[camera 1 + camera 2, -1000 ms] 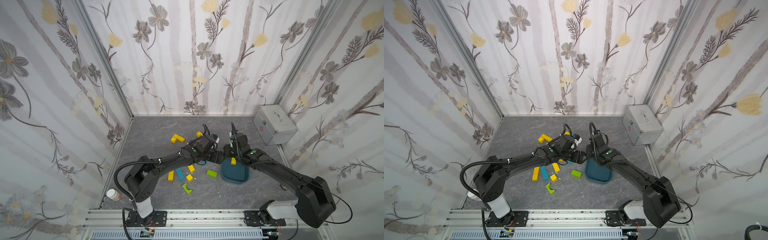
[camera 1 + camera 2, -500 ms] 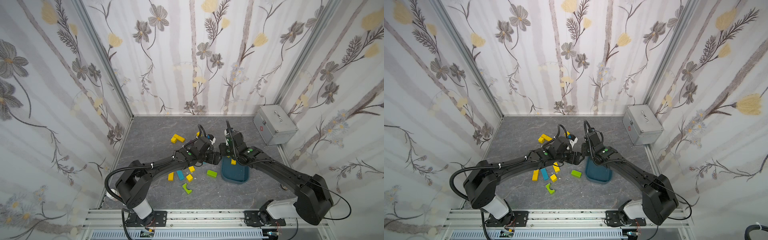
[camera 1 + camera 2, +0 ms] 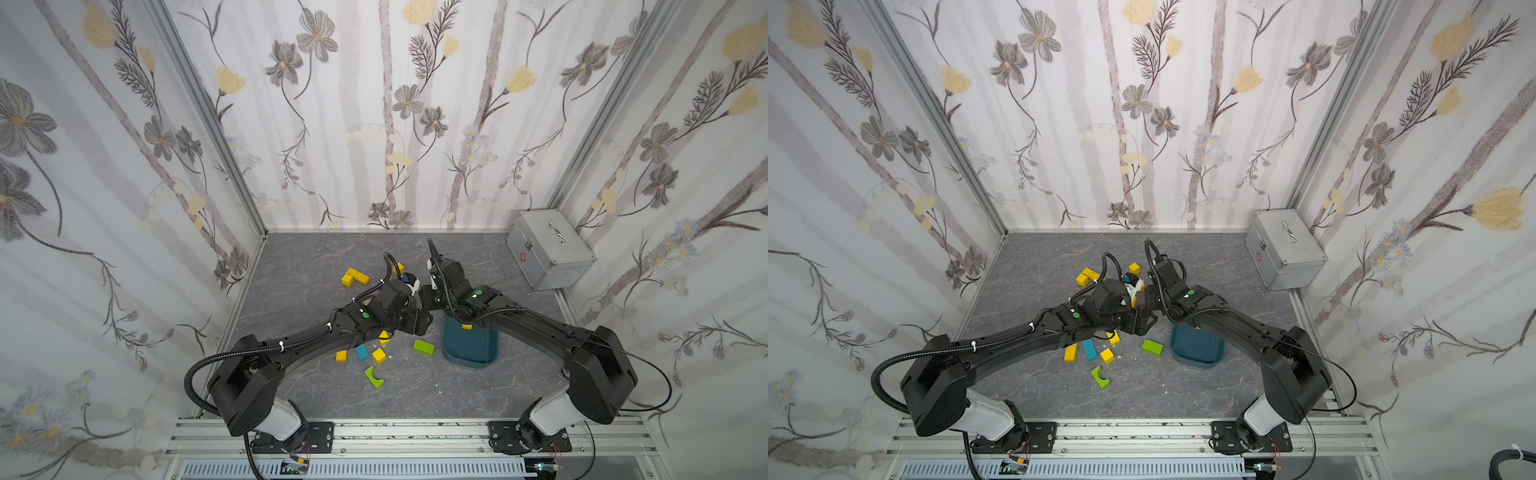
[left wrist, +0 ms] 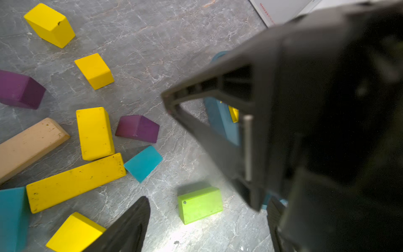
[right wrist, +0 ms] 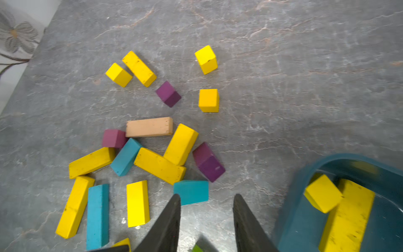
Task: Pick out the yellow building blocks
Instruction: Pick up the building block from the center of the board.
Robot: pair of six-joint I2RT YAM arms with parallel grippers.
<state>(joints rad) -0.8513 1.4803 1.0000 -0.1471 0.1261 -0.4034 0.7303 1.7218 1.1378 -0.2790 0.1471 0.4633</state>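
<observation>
Several yellow building blocks lie loose on the grey floor: cubes [image 5: 206, 59] [image 5: 208, 100] and bars [image 5: 180, 144] [image 5: 159, 165] [image 5: 138, 203]. A yellow cube [image 5: 322, 193] and a yellow bar [image 5: 347, 216] lie inside the teal tray [image 5: 301, 220] [image 3: 469, 353]. My right gripper [image 5: 207, 196] is open and empty, well above the floor between the block pile and the tray. My left gripper [image 4: 207, 199] is open wide just above a lime green block [image 4: 199, 204], holding nothing. The two grippers sit close together in both top views, and the right one fills much of the left wrist view.
Purple blocks [image 5: 208, 162], teal blocks [image 5: 190, 192] and a peach bar [image 5: 149, 127] are mixed among the yellow ones. A lime arch block [image 3: 374, 376] lies nearer the front. A silver case [image 3: 548, 253] stands at the back right. Walls close in three sides.
My right gripper has swung left, away from above the tray and toward the block pile. The left gripper has shifted slightly toward the front and stays open.
</observation>
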